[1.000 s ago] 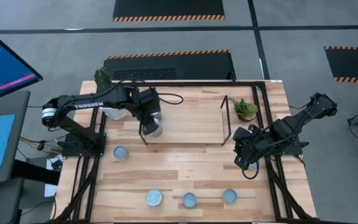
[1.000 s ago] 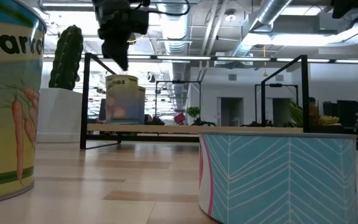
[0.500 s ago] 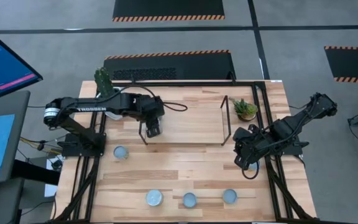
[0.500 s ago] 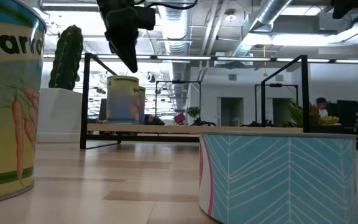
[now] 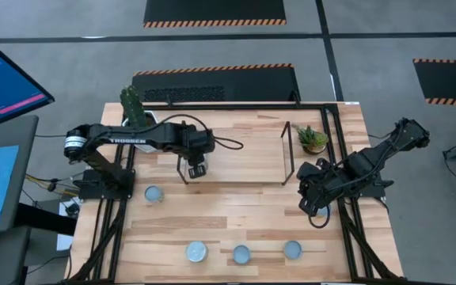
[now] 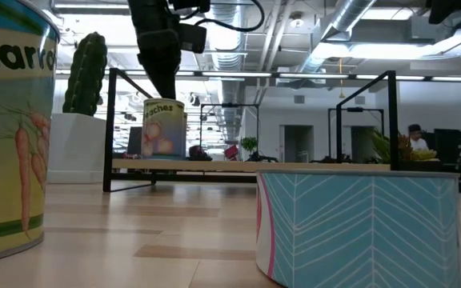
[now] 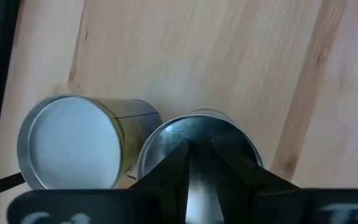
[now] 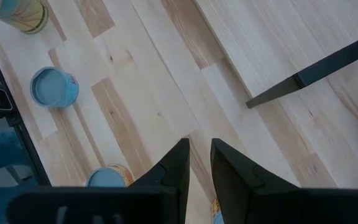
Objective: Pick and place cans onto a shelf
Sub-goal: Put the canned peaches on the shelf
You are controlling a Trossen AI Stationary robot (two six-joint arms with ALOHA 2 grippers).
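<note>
The shelf [image 5: 287,150] is a low black rod frame with a wooden board at the table's far middle. Two cans stand on its left end: one with a peach label [image 6: 164,128] and, right beside it, one with a silvery-white top [image 7: 70,149]. My left gripper [image 5: 197,168] is slightly open and stands over the peach can's silver top [image 7: 229,134]. My right gripper [image 5: 315,207] is slightly open and empty at the table's right edge. Loose cans stand on the table at the left [image 5: 153,194] and along the near edge [image 5: 196,252], [image 5: 241,254], [image 5: 292,250]. My left gripper comes from above, its fingers pointing almost straight down. Its slightly open fingertips [image 6: 167,94] reach the peach can's top near its middle [image 7: 199,127]. The can stands upright on the shelf board. The frames do not show whether the tips press on it or stop just above.
A cactus in a white pot [image 5: 133,107] stands just left of the shelf, and a small spiky plant [image 5: 313,140] just right of it. A black frame [image 5: 335,142] edges the table. A carrot-label can [image 6: 6,128] and a teal can [image 6: 358,224] stand at the near edge.
My left gripper has come down a little onto the peach can, drifted slightly toward the table's right and turned from slanting to nearly upright as the arm stretched out. The peach can has shifted a little to the right on the shelf board.
</note>
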